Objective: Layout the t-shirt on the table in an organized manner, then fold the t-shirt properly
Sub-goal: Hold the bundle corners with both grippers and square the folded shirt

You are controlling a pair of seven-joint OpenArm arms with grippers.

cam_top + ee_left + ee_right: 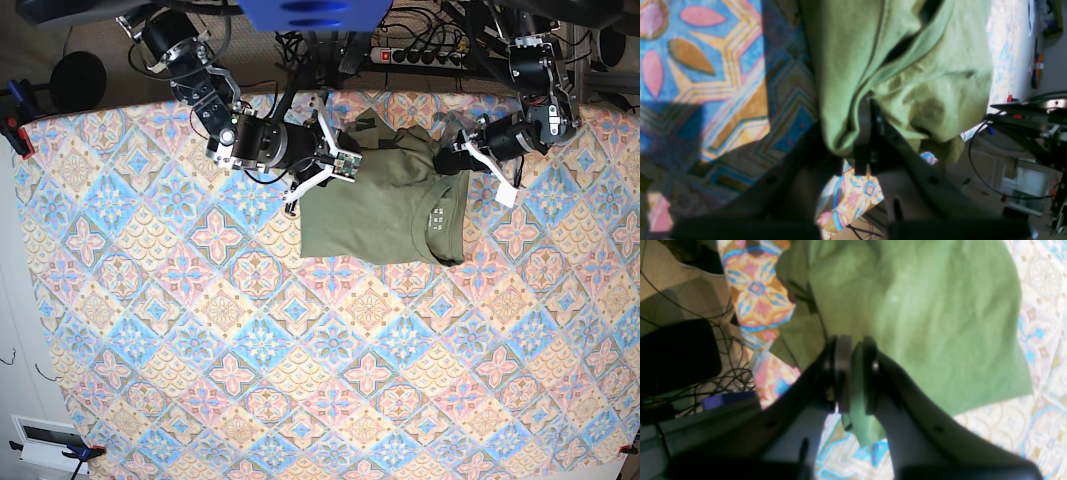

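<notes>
The olive-green t-shirt (385,200) lies bunched toward the back edge of the patterned table (300,350), with small printed text (437,216) showing near its right side. My right gripper (326,166) is at the shirt's left edge. In the right wrist view the right gripper (853,373) is shut on a fold of the t-shirt (923,313). My left gripper (450,157) is at the shirt's upper right corner. In the left wrist view the left gripper (870,113) is shut on bunched fabric of the t-shirt (907,66), lifted slightly off the table (706,66).
The table's back edge runs just behind both grippers. Beyond it are a power strip (420,55) and tangled cables (706,380). A red clamp (14,130) holds the cloth at the left edge. The patterned cloth (1040,340) lies bare beside the shirt.
</notes>
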